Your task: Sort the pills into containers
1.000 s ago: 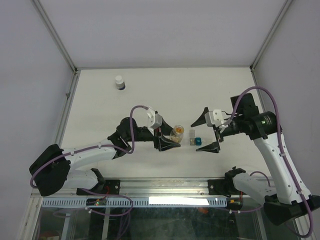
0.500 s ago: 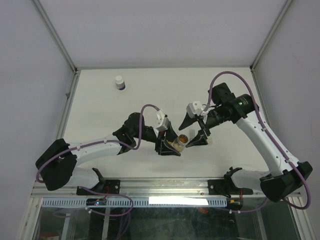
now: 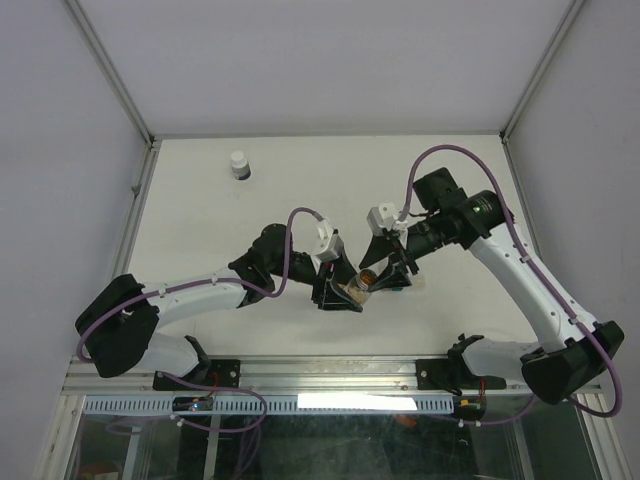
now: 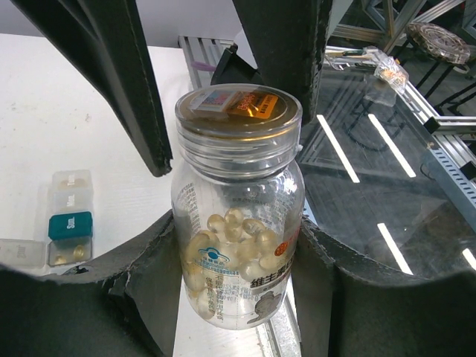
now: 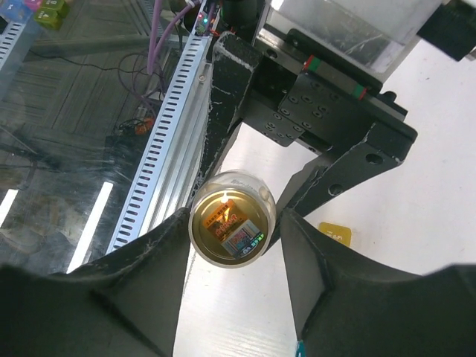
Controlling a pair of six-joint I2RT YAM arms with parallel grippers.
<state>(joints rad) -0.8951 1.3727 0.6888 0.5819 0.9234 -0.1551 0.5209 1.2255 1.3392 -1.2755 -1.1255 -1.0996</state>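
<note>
Clamps the pill bottle (image 4: 238, 193) in the left claw (image 4: 238, 282), swings the narrowing right claw (image 5: 234, 223) in around the lid (image 4: 238, 111), grip unconfirmed, likely for uncapping, leaving the containers (image 4: 69, 225) on the counter (image 4: 44, 111) right of the left claw.

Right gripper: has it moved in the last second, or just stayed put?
Yes. The right gripper has swung left, away from the table's right edge, and now straddles the pill bottle that the left gripper holds.
</note>
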